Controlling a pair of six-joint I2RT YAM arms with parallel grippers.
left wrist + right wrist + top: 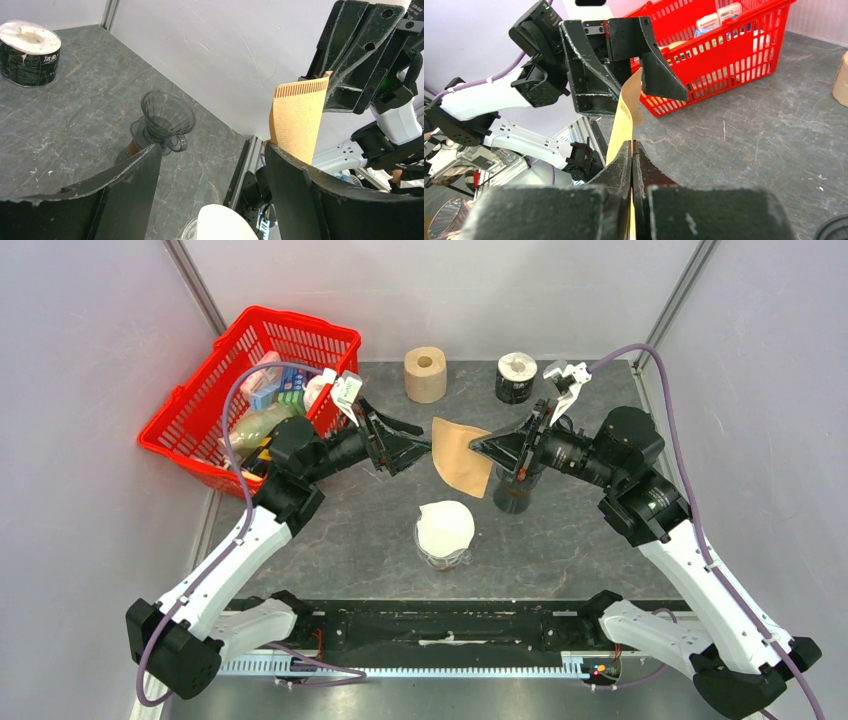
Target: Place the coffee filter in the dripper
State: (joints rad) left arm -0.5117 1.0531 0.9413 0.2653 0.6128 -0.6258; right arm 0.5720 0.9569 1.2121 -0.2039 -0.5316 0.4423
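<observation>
Finds the brown cone-shaped paper coffee filter (461, 455) aloft over the grey stone bench (380, 530), standing on edge between the arms, clenched at one edge in the right gripper (480, 445) jaws. Finds the left gripper (427, 445) jaws released, straddling the opposite edge. Judges the empty smoke-grey plastic dripper (167, 117) to lie below and just right of the filter, nearest the right arm.

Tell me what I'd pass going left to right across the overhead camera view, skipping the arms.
Red basket → brown paper roll → coffee filter → black-wrapped roll. The dripper and white filter stack overlap these, so they are left out.
</observation>
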